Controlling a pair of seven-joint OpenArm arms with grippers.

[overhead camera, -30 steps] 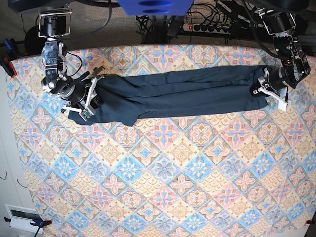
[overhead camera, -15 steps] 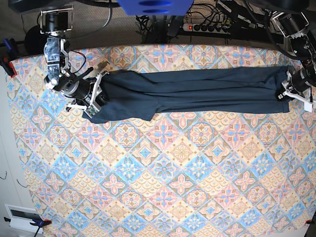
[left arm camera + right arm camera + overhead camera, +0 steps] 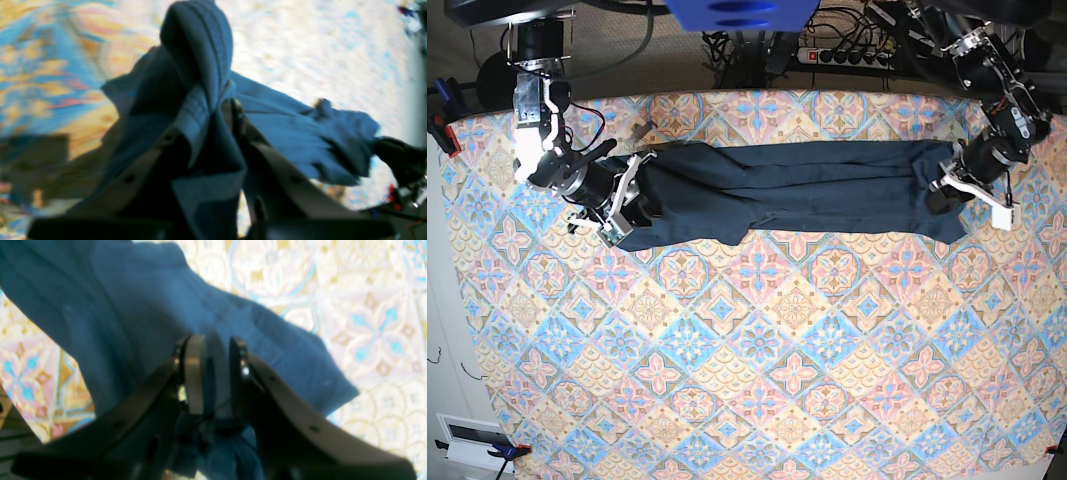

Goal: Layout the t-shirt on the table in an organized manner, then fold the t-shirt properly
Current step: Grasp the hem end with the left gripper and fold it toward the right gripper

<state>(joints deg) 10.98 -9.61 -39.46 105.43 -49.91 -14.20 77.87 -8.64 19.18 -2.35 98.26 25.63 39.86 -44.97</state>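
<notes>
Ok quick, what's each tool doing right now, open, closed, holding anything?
Left tool: closed on one end of the t-shirt.
Right tool: closed on the t-shirt's other end.

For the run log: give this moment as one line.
left gripper: shut on t-shirt | right gripper: shut on t-shirt | t-shirt: stretched between both, far part of table | fold: not yet done

A robotics lab: power strip (image 3: 842,56) and cables (image 3: 727,45) at the edge of the table (image 3: 757,380).
</notes>
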